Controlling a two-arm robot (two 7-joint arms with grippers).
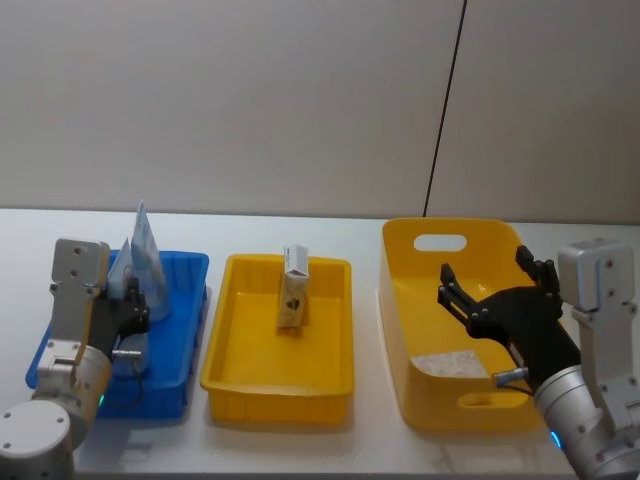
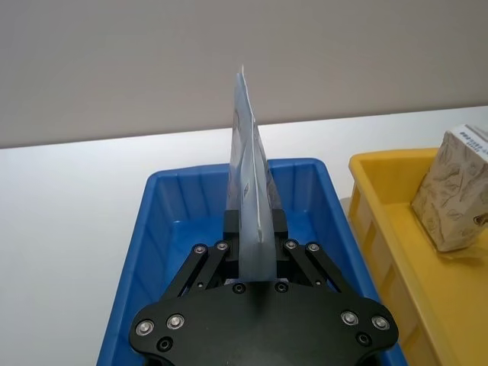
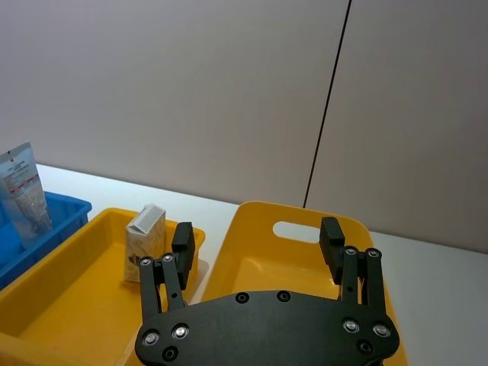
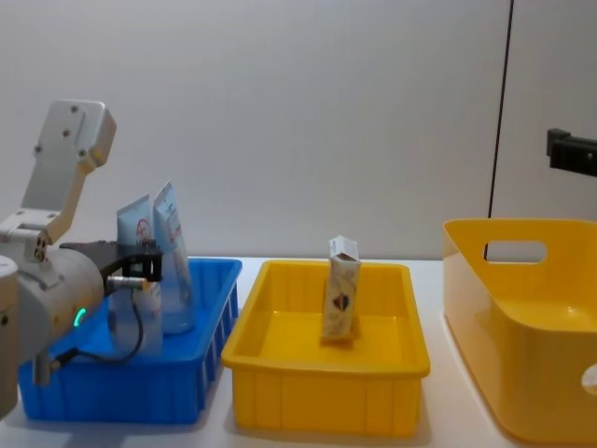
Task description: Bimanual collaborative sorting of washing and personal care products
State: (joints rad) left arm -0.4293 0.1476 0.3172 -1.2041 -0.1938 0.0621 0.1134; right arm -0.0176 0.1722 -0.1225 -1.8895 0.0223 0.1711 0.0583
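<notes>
The crate (image 1: 160,398) is blue; the tray (image 1: 275,385) and tub (image 1: 450,412) are yellow. Tubes (image 4: 173,252) pale blue-white with red logos, the carton (image 4: 341,289) cream with a dark mark. Left gripper (image 2: 255,223) and right gripper (image 3: 256,230) are black.

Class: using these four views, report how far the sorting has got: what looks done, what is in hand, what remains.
Done: a cream carton stands in the shallow yellow tray. In hand: the left gripper has its jaws shut on a squeeze tube in the blue crate, beside another tube. Left: probably lifting it; the right gripper hangs open over the deep yellow bin.
</notes>
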